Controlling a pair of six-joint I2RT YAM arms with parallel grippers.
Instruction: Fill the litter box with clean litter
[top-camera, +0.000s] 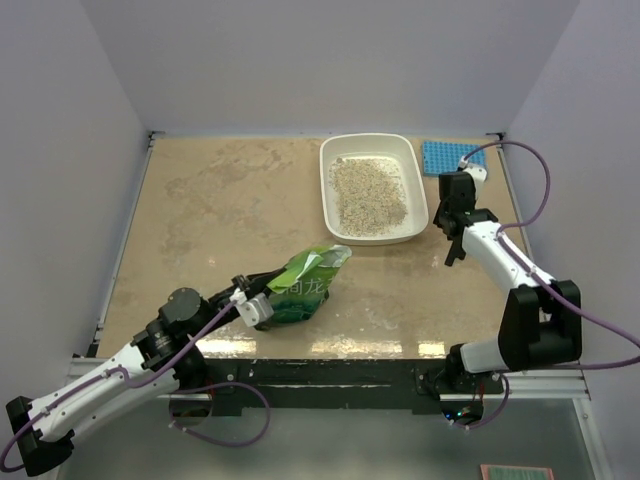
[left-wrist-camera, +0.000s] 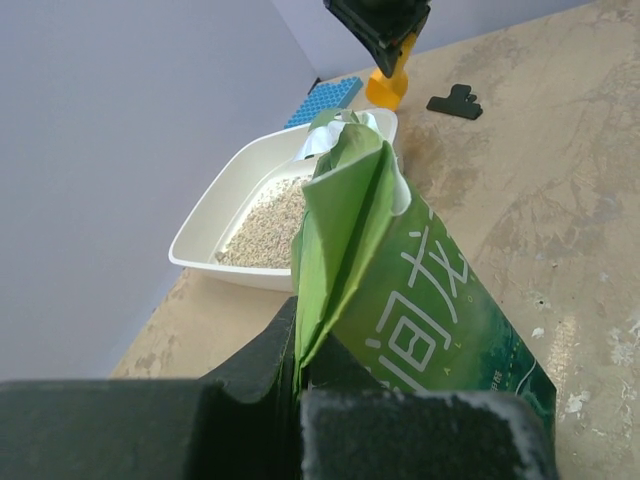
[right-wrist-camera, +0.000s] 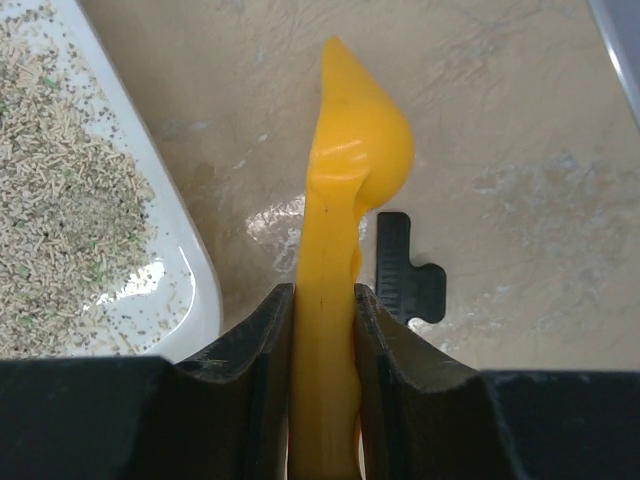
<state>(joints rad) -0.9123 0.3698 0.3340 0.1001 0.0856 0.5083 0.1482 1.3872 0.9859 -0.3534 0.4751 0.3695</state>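
Observation:
The white litter box (top-camera: 325, 190) stands at the back right of the table and holds a layer of beige-grey speckled clean litter (top-camera: 368, 190). My left gripper (top-camera: 255, 303) is shut on the top edge of a crinkly green bag (top-camera: 305, 280), which points its open mouth towards the box. In the left wrist view the bag (left-wrist-camera: 420, 290) rises before the box (left-wrist-camera: 215, 215) and its litter (left-wrist-camera: 265, 215). My right gripper (right-wrist-camera: 323, 300) is shut on an orange-yellow scoop (right-wrist-camera: 345, 200), held edge-on just right of the box's rim (right-wrist-camera: 190, 270), beside the litter (right-wrist-camera: 60, 220).
A small blue studded mat (top-camera: 447, 157) lies at the back right corner behind the right arm. A black clip (right-wrist-camera: 405, 272) lies on the table under the scoop; it also shows in the left wrist view (left-wrist-camera: 455, 102). Grey walls close the table on three sides.

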